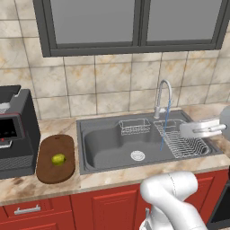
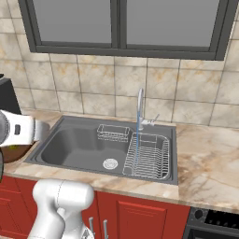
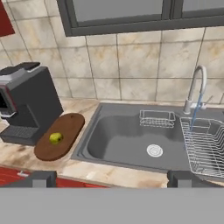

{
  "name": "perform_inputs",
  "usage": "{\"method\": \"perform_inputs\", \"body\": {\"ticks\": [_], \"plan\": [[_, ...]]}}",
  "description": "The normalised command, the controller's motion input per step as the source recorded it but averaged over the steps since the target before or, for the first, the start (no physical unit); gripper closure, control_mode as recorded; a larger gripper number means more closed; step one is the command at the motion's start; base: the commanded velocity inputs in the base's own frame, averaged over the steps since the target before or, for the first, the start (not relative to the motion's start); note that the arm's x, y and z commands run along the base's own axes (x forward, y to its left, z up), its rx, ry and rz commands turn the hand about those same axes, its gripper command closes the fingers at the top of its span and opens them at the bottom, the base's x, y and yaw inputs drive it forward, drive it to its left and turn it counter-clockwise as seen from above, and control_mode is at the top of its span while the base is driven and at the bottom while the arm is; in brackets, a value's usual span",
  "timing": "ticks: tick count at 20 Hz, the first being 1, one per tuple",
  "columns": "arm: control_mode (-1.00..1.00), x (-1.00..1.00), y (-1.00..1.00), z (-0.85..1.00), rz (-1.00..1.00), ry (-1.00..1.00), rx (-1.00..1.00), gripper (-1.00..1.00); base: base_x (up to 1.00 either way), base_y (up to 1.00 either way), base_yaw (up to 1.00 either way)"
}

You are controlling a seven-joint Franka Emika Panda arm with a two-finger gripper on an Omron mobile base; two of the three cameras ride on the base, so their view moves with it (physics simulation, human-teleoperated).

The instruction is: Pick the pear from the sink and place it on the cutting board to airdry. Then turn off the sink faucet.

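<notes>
The yellow-green pear (image 1: 58, 159) (image 3: 55, 138) lies on the dark brown cutting board (image 1: 49, 173) (image 3: 72, 125), left of the sink (image 1: 105, 144) (image 2: 70, 144) (image 3: 116, 140). The silver gooseneck faucet (image 1: 162, 96) (image 2: 139, 105) (image 3: 195, 85) stands behind the basin's right half, and a thin blue water stream (image 1: 164, 128) (image 3: 195, 114) falls from its spout. My gripper (image 3: 113, 179) hangs back from the counter's front edge, facing the sink, open with nothing between its fingertips (image 3: 43, 178).
A black boxy coffee machine (image 1: 15, 130) (image 3: 26, 103) stands left of the board. In the basin are a round drain (image 1: 137, 155) (image 3: 154, 150), a small wire basket (image 1: 134, 126) and a wire drying rack (image 1: 184, 143) (image 2: 147, 156). A tiled wall and window rise behind.
</notes>
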Motion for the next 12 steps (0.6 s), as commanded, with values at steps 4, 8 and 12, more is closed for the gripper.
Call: {"method": "perform_inputs", "body": {"ticks": [4, 8, 12], "plan": [[-1.0, -0.34, -0.4, 0.13, 0.06, -0.09, -0.09, -1.0, 0.0, 0.0, 0.0], [-1.0, -0.43, -0.4, 0.01, 0.01, -0.02, -0.16, -1.0, 0.0, 0.0, 0.0], [-1.0, -0.37, -0.44, 0.06, 0.0, 0.0, -0.16, -1.0, 0.0, 0.0, 0.0]]}}
